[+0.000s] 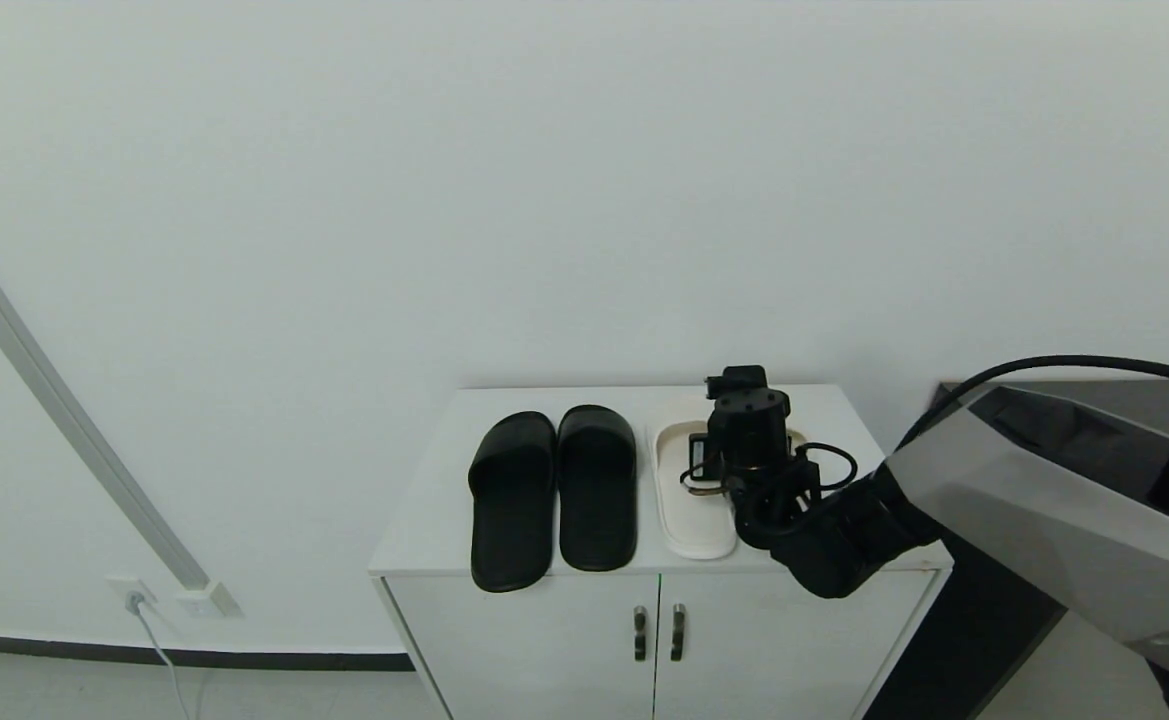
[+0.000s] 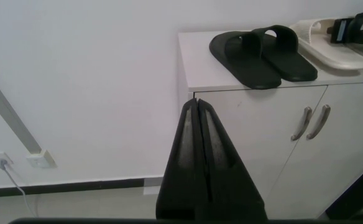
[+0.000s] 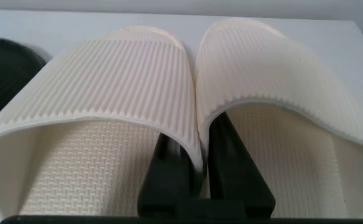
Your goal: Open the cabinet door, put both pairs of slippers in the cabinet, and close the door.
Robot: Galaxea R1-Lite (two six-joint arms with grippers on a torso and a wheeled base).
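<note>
A white cabinet (image 1: 544, 640) stands against the wall with both doors shut, its two handles (image 1: 658, 632) side by side at the middle. On its top lie a black pair of slippers (image 1: 554, 495) and, to the right, a white pair (image 1: 684, 510). My right gripper (image 1: 706, 478) reaches under the white straps (image 3: 107, 87), one finger (image 3: 231, 174) in each slipper, shut on the two touching inner edges. My left gripper (image 2: 197, 109) hangs shut and empty in front of the cabinet's left corner, below its top, well short of the handles (image 2: 310, 122).
A dark piece of furniture (image 1: 944, 650) stands close against the cabinet's right side. On the wall to the left are a slanted cable duct (image 1: 44, 390) and a socket with a cord (image 1: 129, 592) near the floor.
</note>
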